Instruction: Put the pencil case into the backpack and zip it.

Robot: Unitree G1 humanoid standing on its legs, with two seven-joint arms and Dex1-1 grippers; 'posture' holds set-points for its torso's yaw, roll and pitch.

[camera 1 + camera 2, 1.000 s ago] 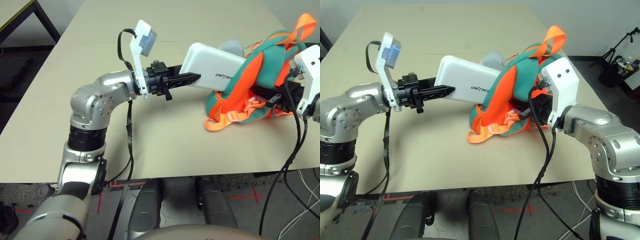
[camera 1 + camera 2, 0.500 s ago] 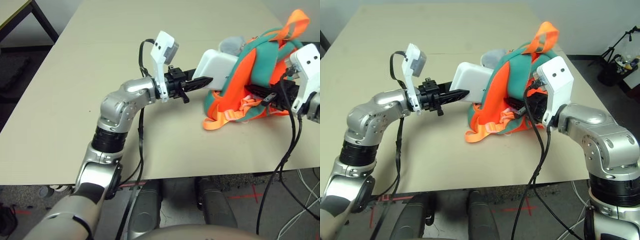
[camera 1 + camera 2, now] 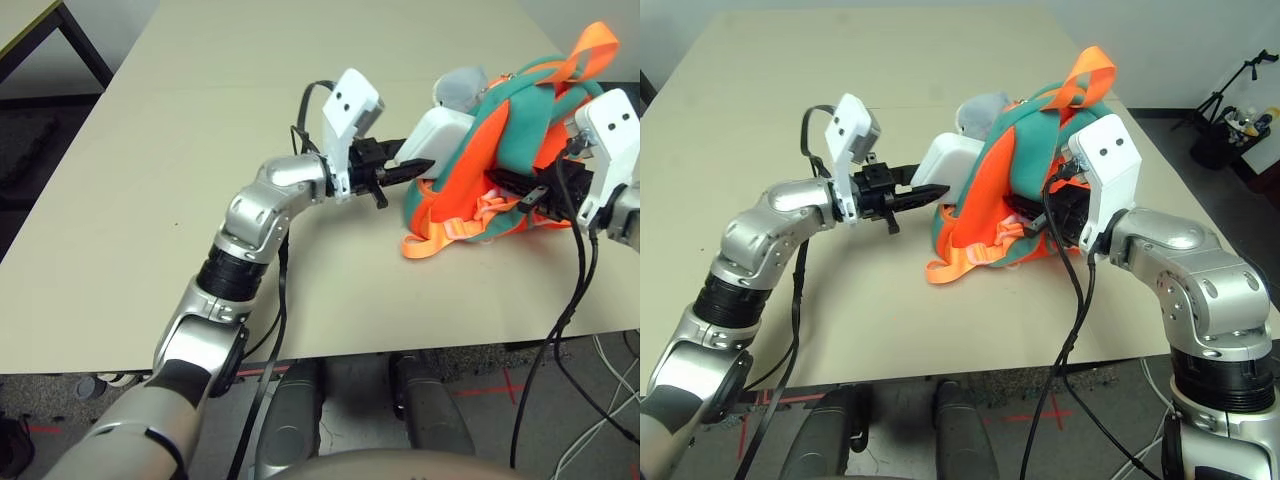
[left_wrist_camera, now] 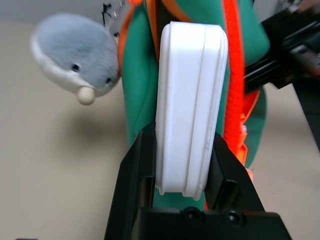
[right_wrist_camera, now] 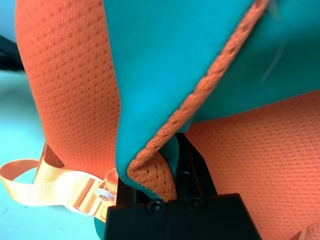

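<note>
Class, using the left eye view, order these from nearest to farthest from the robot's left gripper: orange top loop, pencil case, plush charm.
1. Pencil case: between the left gripper's fingers.
2. Plush charm: just beyond the case.
3. Orange top loop: far right, atop the backpack.

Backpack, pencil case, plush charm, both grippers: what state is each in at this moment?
Backpack: unzipped at the mouth, on the table, pencil case partly inside.
Pencil case: closed, outer end sticking out.
Plush charm: hanging beside the backpack.
Left gripper: fingers closed on the pencil case.
Right gripper: fingers pinching the backpack's fabric.
</note>
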